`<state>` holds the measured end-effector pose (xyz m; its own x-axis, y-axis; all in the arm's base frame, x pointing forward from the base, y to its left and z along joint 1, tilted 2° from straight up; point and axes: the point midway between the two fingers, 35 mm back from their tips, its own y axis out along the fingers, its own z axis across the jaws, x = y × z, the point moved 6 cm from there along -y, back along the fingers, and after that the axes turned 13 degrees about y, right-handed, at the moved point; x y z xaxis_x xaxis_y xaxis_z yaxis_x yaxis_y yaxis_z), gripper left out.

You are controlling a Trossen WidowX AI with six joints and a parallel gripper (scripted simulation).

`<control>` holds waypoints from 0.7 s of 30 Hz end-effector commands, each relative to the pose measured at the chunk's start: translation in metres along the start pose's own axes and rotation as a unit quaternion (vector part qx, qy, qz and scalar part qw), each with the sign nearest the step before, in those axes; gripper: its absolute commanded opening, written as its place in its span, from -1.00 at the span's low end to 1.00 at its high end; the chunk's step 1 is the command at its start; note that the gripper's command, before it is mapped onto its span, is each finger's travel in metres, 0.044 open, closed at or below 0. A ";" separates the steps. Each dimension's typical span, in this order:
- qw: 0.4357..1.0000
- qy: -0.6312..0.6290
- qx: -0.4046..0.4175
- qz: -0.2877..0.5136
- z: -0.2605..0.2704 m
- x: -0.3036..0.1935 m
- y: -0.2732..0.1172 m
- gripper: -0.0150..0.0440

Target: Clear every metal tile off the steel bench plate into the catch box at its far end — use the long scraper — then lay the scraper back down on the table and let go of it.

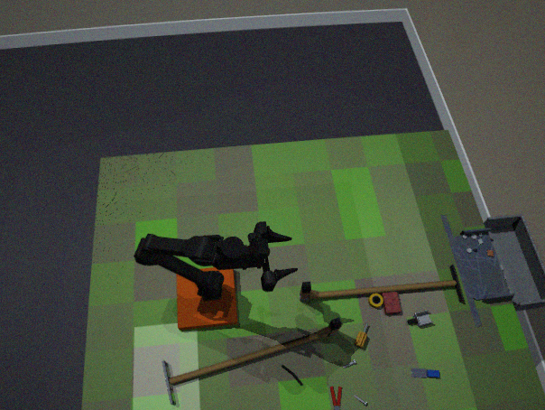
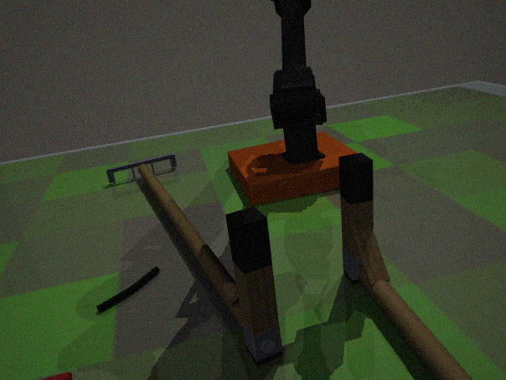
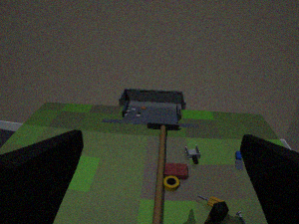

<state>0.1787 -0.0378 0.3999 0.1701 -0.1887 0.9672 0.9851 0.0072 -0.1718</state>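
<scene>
The long scraper (image 1: 383,289) (image 2: 419,331) (image 3: 160,173) lies on the table, its upright black-topped grip near the arm and its dark flat blade at the near edge of the steel bench plate (image 1: 484,280) (image 3: 159,117). Several small pale tiles (image 1: 469,250) and an orange piece (image 1: 490,253) (image 3: 144,108) are on the plate, mostly toward its left side in the wrist view. The catch box (image 1: 519,259) (image 3: 154,97) adjoins the plate's far end. My gripper (image 1: 293,254) (image 3: 164,142) is wide open and empty, raised above the table and back from the scraper's grip. Its fingers are out of the exterior view.
A second long-handled tool (image 1: 244,358) (image 2: 180,226) with an open-frame head lies nearer the base. A yellow ring (image 1: 375,300) (image 3: 171,182) and red block (image 1: 392,302) (image 3: 176,171) lie beside the scraper handle. A screwdriver (image 1: 361,339), clamp-like part (image 1: 423,320) and red-handled tool (image 1: 334,398) lie around.
</scene>
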 end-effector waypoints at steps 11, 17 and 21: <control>1.000 0.003 0.001 0.001 0.000 0.000 0.000 1.00; 0.999 0.011 -0.010 0.036 -0.009 -0.016 0.019 1.00; 0.997 0.017 -0.021 0.073 -0.017 -0.034 0.037 1.00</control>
<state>0.1989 -0.0446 0.3734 0.2598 -0.2180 0.9408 0.9639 0.0000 -0.2662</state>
